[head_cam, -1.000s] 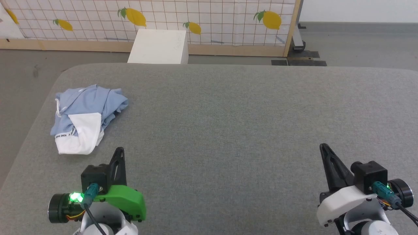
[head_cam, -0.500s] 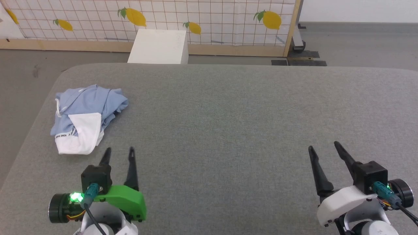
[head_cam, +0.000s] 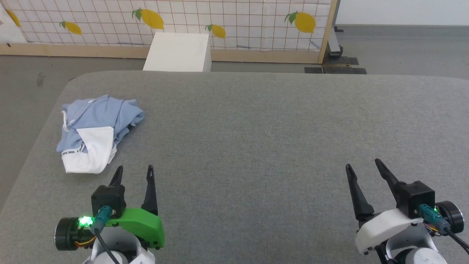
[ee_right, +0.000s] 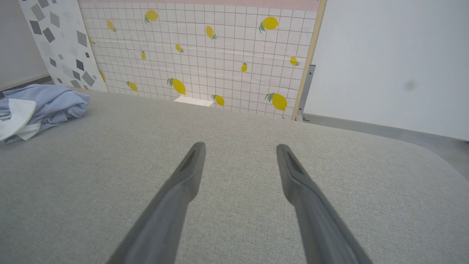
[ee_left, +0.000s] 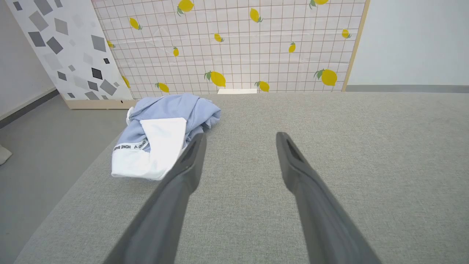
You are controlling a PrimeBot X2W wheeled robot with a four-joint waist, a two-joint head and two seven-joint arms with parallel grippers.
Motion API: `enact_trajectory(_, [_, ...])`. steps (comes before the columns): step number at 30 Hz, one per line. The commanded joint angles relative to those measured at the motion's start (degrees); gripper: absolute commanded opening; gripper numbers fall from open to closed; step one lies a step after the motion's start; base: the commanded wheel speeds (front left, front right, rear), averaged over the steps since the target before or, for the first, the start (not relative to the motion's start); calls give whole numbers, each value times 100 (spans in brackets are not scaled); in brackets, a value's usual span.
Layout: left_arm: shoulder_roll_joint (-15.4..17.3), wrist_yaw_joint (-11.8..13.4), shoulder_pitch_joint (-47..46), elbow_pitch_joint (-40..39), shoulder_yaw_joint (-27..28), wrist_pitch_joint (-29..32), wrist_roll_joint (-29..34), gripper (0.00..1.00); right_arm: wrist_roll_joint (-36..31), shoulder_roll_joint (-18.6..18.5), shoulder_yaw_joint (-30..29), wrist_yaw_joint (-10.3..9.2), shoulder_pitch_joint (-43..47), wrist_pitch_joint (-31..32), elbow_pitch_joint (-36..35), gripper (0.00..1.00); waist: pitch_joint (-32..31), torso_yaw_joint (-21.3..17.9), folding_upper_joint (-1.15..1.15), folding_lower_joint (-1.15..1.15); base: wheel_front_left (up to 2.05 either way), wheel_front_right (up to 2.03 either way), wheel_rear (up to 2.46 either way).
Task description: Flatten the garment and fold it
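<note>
The garment (head_cam: 99,128) lies crumpled in a heap near the left edge of the grey table (head_cam: 256,121), light blue with a white panel and a printed band. In the left wrist view the garment (ee_left: 165,128) sits just ahead and left of the fingers. My left gripper (head_cam: 134,169) stands open just below the heap, apart from it, with nothing between its fingers. Far across the table at the lower right, my right gripper (head_cam: 362,163) is open and empty too. The right wrist view catches the garment (ee_right: 40,106) at its left edge.
A white box (head_cam: 178,53) stands on the floor beyond the table's far edge. Behind it runs a lemon-patterned grid panel (head_cam: 234,22) with a wooden frame. Grey floor (head_cam: 25,84) lies off the table's left edge, close to the garment.
Both grippers have gone from shut to open. Neither arm has shifted, and the garment lies as before.
</note>
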Motion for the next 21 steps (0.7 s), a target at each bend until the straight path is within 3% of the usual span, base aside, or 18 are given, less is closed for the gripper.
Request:
enact_trajectory(1, [14,-11,22,1,-2,23,-12,100,-22,-1,2,-2,-23,-35,13,100,0,1,0,0,0,0,0])
enact_trajectory(21, [54,-10,31,-19,-47,55,-54,100,59,8,17,-3,-55,-90,-9,100,21,8,0,0,0,0,0])
